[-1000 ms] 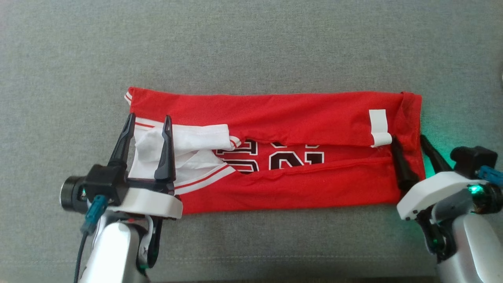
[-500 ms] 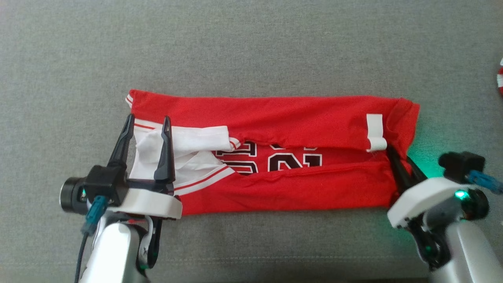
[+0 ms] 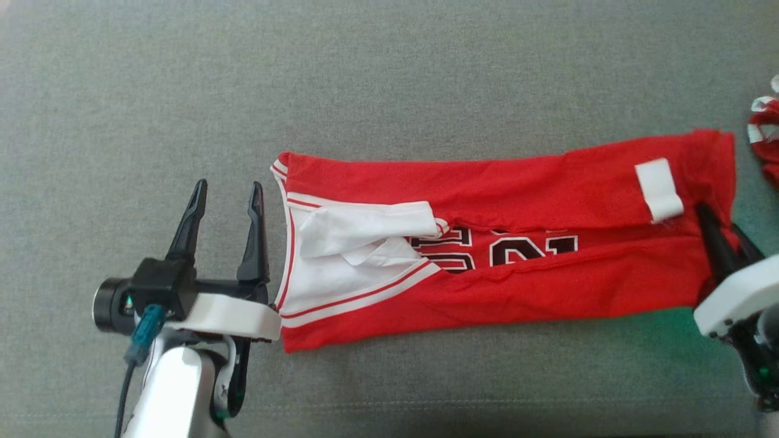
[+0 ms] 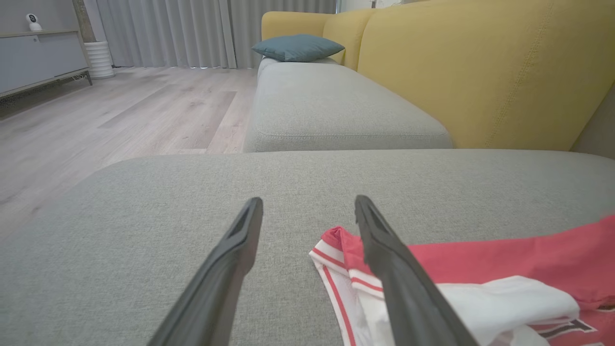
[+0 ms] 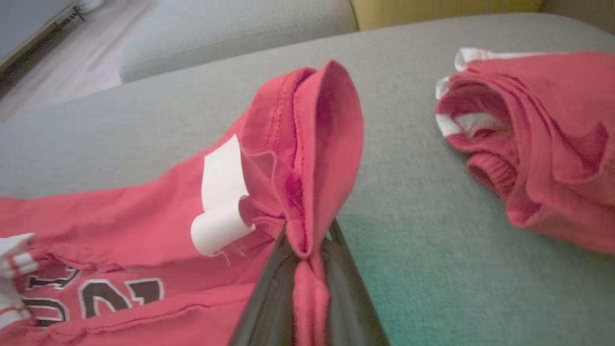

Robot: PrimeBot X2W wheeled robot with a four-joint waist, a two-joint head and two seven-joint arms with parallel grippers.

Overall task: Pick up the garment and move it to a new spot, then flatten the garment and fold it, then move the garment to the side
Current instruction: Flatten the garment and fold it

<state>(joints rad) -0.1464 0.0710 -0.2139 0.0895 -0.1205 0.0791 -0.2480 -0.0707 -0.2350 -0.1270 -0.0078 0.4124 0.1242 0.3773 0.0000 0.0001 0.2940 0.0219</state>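
The garment [image 3: 487, 182] is a red jersey with white trim and black numbers, folded into a long strip across the grey cushion. My right gripper [image 3: 718, 219] is shut on its right end, where the bunched hem [image 5: 307, 158] rises between the fingers [image 5: 269, 298], beside a white label [image 5: 221, 197]. To the left of the garment's white collar end [image 4: 346, 274], my left gripper [image 3: 228, 184] stands open with nothing between its fingers [image 4: 226, 269]. The right finger lies just beside the collar trim.
A second crumpled red and white cloth [image 3: 767, 140] lies to the right of the garment's held end [image 5: 543, 139]. The grey cushion [image 3: 389, 73] stretches far and left. A yellow backrest [image 4: 480, 72], a blue pillow [image 4: 298, 46] and wooden floor [image 4: 120, 120] lie beyond.
My right gripper shut on the garment's right end and pulled it rightwards, drawing the collar end out from under my left gripper's fingers. The other red cloth came into view at the right.
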